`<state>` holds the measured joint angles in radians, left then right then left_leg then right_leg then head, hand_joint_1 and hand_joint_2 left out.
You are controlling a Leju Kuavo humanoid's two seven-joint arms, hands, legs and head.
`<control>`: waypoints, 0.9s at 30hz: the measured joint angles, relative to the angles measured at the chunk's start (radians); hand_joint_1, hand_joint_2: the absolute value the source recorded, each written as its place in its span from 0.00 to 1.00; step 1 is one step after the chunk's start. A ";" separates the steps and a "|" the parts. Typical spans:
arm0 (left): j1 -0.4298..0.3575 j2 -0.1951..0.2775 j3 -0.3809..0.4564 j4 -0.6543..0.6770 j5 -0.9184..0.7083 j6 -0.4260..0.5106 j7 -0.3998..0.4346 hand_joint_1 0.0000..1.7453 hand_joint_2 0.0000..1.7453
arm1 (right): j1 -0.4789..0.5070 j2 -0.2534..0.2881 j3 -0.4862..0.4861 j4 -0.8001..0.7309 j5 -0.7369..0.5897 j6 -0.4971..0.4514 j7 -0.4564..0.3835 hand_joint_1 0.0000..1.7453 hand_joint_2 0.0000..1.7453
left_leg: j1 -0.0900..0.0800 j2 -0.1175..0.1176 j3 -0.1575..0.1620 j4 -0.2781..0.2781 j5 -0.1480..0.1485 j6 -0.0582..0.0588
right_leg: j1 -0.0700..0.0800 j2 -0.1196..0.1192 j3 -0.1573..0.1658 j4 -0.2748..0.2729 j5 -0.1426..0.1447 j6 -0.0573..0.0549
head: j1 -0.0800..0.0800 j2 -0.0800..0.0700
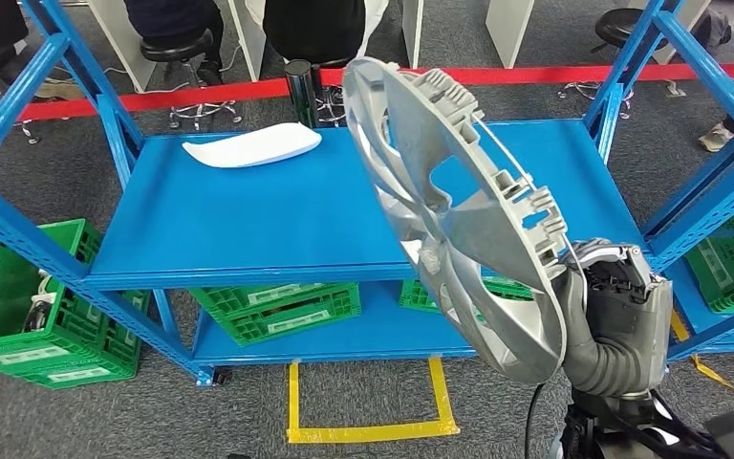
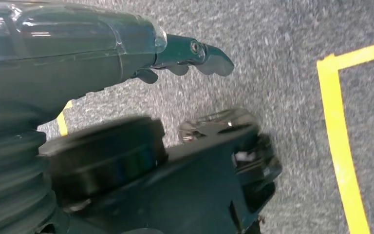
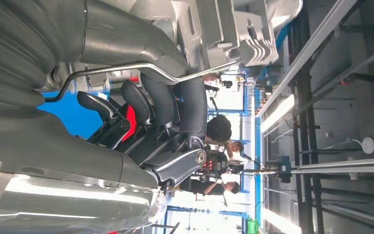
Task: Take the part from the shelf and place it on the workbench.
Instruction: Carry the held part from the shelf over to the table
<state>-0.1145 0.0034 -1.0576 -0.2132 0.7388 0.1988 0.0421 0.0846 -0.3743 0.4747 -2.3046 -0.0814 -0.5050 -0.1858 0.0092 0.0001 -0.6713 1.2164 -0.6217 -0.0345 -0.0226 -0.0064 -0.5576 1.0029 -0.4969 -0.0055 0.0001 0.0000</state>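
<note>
The part is a large silver wheel cover (image 1: 459, 210) with ribbed clips and a thin wire ring on its back. My right hand (image 1: 612, 306) grips it by its lower rim and holds it up on edge, tilted, in front of the blue shelf (image 1: 248, 220) at its right half. In the right wrist view the dark fingers (image 3: 165, 107) curl around the cover's rim (image 3: 233, 29) and wire. My left hand (image 2: 175, 58) hangs over the grey carpet with its fingers stretched out and nothing in them.
A white curved part (image 1: 253, 146) lies at the shelf's back left, near a black cylinder (image 1: 299, 91). Green crates (image 1: 282, 308) sit on the lower shelf and beside the rack (image 1: 48, 316). Yellow tape (image 1: 368, 432) marks the floor. Behind a red barrier tape (image 1: 201, 94) people sit on stools.
</note>
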 joint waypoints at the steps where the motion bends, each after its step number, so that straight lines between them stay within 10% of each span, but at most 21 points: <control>1: 0.000 -0.005 0.000 0.000 -0.004 0.000 -0.001 0.00 1.00 | 0.000 -0.001 -0.002 -0.002 -0.002 -0.001 0.001 1.00 1.00 | 0.000 0.000 -0.013 0.055 -0.030 -0.001 | 0.003 -0.001 -0.009 0.001 0.006 -0.002 | -0.005 0.000; 3: 0.000 -0.014 -0.001 0.000 -0.010 0.001 -0.010 0.00 1.00 | 0.000 0.000 -0.004 -0.003 -0.003 -0.004 0.001 1.00 1.00 | -0.001 0.000 0.011 0.065 -0.033 0.002 | 0.007 -0.001 -0.026 0.002 0.019 -0.001 | -0.011 0.000; 8: -0.006 -0.027 -0.002 0.000 -0.018 0.009 -0.034 0.00 1.00 | -0.001 0.000 -0.011 -0.005 -0.020 -0.009 -0.016 1.00 1.00 | -0.007 -0.007 0.197 -0.216 0.048 0.025 | 0.012 0.001 -0.048 0.006 0.047 0.018 | -0.012 0.000; 11: -0.006 -0.031 -0.002 0.000 -0.018 0.011 -0.036 0.00 1.00 | -0.001 -0.001 -0.011 -0.007 -0.024 -0.010 -0.019 1.00 1.00 | -0.010 -0.010 0.185 -0.223 0.065 0.042 | 0.008 0.000 -0.056 0.007 0.054 0.038 | -0.009 0.000; 16: -0.007 -0.039 -0.002 0.000 -0.018 0.012 -0.036 0.00 1.00 | -0.001 -0.004 -0.015 -0.008 -0.027 -0.010 -0.020 1.00 1.00 | -0.014 -0.005 0.130 -0.224 0.115 0.068 | 0.004 0.002 -0.109 0.230 -0.139 0.055 | 0.011 0.000; 18: -0.006 -0.042 -0.003 0.000 -0.018 0.012 -0.036 0.00 1.00 | -0.001 -0.004 -0.018 -0.008 -0.029 -0.010 -0.020 1.00 1.00 | -0.020 -0.004 0.102 -0.220 0.133 0.069 | 0.005 0.002 -0.092 0.276 -0.145 0.052 | 0.019 0.000; 23: -0.007 -0.056 -0.003 0.000 -0.017 0.011 -0.029 0.00 1.00 | -0.002 -0.008 -0.028 -0.010 -0.036 -0.010 -0.020 1.00 1.00 | -0.030 0.000 0.058 -0.212 0.172 0.059 | 0.022 0.003 0.112 -0.016 -0.064 0.017 | 0.024 0.000; 27: -0.006 -0.061 -0.003 0.001 -0.017 0.009 -0.019 0.00 1.00 | -0.001 -0.011 -0.029 -0.013 -0.037 -0.012 -0.020 1.00 1.00 | -0.028 0.004 0.038 -0.202 0.179 0.038 | 0.021 0.001 0.109 -0.061 -0.047 0.001 | 0.024 0.000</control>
<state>-0.1201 -0.0579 -1.0611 -0.2127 0.7215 0.2080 0.0235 0.0838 -0.3849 0.4455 -2.3180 -0.1179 -0.5174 -0.2060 -0.0192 0.0046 -0.6335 1.0142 -0.4428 0.0032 -0.0017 -0.0052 -0.4483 0.9423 -0.5434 -0.0050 0.0240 0.0000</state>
